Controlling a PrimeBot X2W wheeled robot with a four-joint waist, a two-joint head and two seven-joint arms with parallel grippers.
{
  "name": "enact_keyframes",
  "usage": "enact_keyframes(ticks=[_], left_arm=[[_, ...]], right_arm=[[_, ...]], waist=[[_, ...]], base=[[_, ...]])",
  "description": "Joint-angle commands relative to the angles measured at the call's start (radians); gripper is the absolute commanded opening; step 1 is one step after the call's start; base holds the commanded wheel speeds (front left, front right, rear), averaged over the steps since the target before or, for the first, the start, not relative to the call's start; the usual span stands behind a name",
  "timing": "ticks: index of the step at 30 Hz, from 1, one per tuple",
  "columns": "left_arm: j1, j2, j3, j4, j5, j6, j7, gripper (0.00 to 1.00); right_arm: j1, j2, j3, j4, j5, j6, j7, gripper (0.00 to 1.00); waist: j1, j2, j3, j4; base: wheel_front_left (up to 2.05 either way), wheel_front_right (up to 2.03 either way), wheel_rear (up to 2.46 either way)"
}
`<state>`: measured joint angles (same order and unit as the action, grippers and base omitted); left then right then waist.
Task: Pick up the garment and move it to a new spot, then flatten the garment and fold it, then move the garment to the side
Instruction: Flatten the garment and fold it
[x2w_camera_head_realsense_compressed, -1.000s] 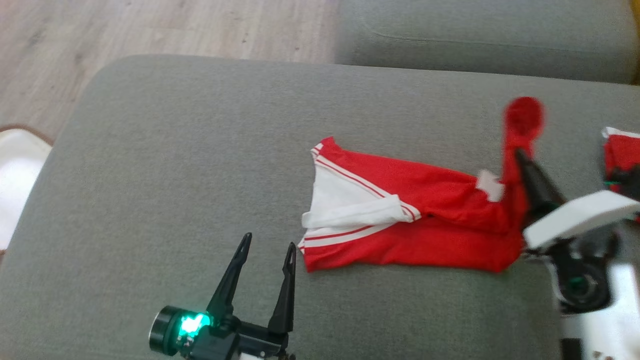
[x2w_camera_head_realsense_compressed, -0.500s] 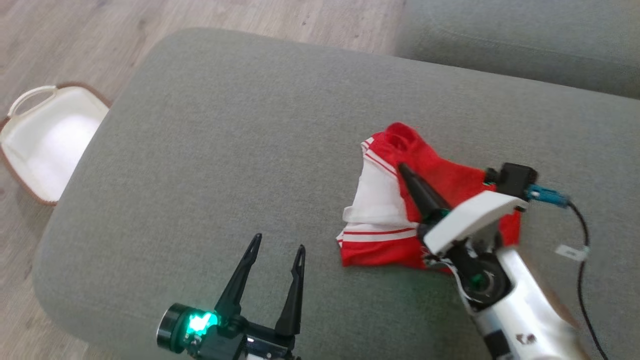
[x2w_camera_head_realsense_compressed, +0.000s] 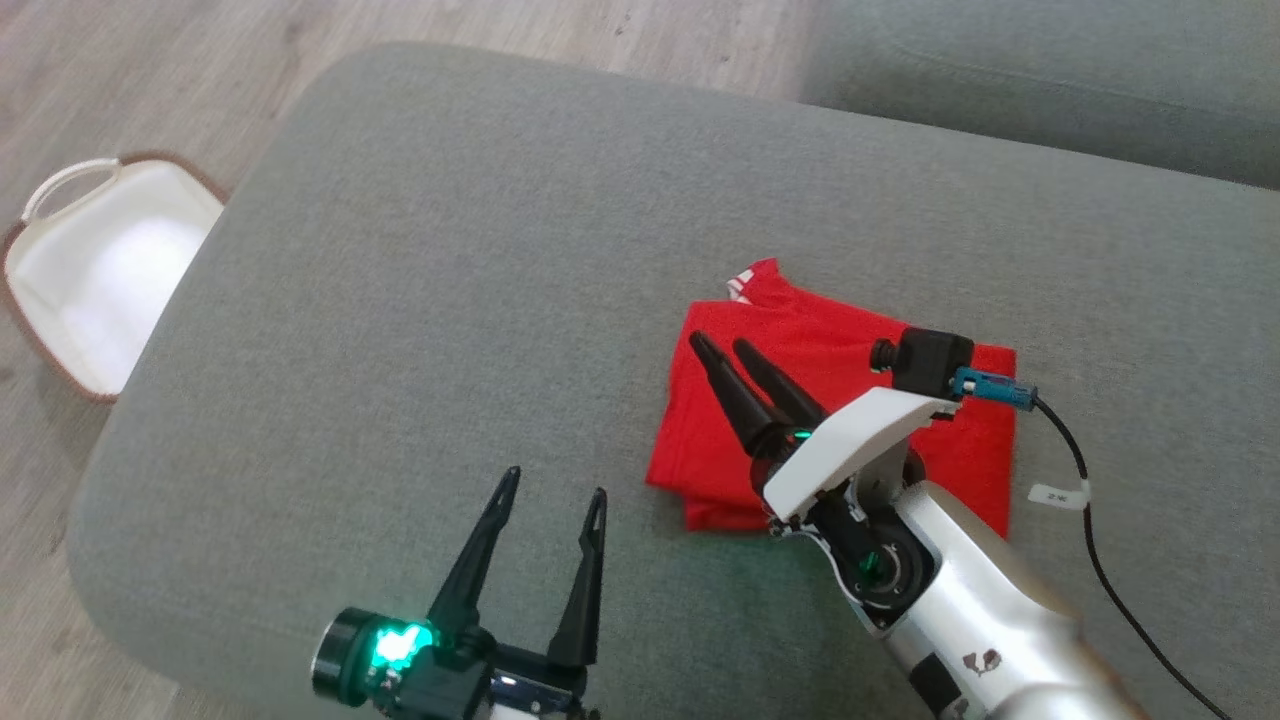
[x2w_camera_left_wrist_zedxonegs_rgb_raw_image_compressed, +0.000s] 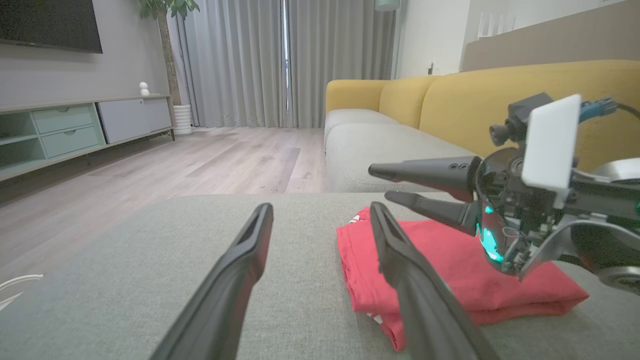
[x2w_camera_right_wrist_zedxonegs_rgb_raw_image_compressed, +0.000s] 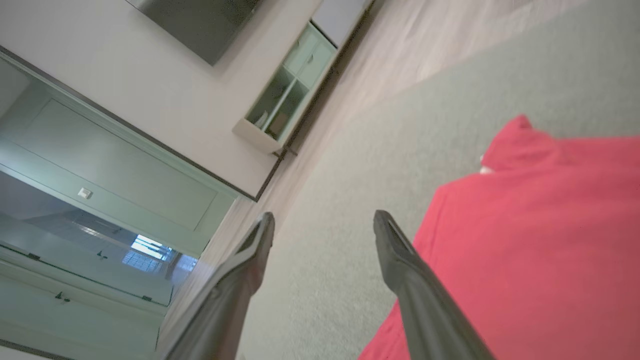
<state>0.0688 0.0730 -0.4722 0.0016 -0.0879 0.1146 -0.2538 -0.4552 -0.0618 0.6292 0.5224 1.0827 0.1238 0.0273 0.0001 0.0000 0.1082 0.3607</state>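
Observation:
The red garment (x2w_camera_head_realsense_compressed: 820, 340) lies folded into a compact rectangle on the grey sofa cushion (x2w_camera_head_realsense_compressed: 450, 250), red side up, with a small white-striped corner poking out at its far edge. My right gripper (x2w_camera_head_realsense_compressed: 720, 343) hovers just above the garment's left part, open, with nothing between its fingers. In the right wrist view the right gripper (x2w_camera_right_wrist_zedxonegs_rgb_raw_image_compressed: 324, 215) points past the garment (x2w_camera_right_wrist_zedxonegs_rgb_raw_image_compressed: 540, 225) toward the cushion's edge. My left gripper (x2w_camera_head_realsense_compressed: 555, 483) stands open near the cushion's front, left of the garment and apart from it. The left wrist view shows the left gripper (x2w_camera_left_wrist_zedxonegs_rgb_raw_image_compressed: 321, 207), the garment (x2w_camera_left_wrist_zedxonegs_rgb_raw_image_compressed: 450, 260) and the right gripper (x2w_camera_left_wrist_zedxonegs_rgb_raw_image_compressed: 381, 183) above it.
A white basket (x2w_camera_head_realsense_compressed: 100, 270) with a brown rim sits on the wooden floor left of the cushion. A second grey cushion (x2w_camera_head_realsense_compressed: 1050, 80) lies at the back right. A black cable (x2w_camera_head_realsense_compressed: 1100, 560) trails from the right wrist. A yellow sofa (x2w_camera_left_wrist_zedxonegs_rgb_raw_image_compressed: 500, 95) stands behind.
The right gripper carried the garment's right end over to the left, laid it on the white-striped part and opened. The head camera has shifted. The left gripper has stayed put.

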Motion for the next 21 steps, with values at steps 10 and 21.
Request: enact_keyframes(ticks=[10,21], left_arm=[[0.02,-0.017,0.121,-0.051,-0.041,0.03,-0.008,1.0],[0.069,-0.02,0.175,-0.072,-0.06,0.022,-0.008,1.0]], right_arm=[[0.101,-0.082,-0.093,-0.145,-0.298,0.007,-0.265,1.0],[0.42,-0.086,-0.452,-0.353,-0.754,0.007,-0.289,1.0]], waist=[[-0.0001,0.0,-0.112,-0.146],[-0.0001,0.0,-0.193,-0.249]], base=[[0.0,0.0,0.0],[0.0,0.0,0.0]])
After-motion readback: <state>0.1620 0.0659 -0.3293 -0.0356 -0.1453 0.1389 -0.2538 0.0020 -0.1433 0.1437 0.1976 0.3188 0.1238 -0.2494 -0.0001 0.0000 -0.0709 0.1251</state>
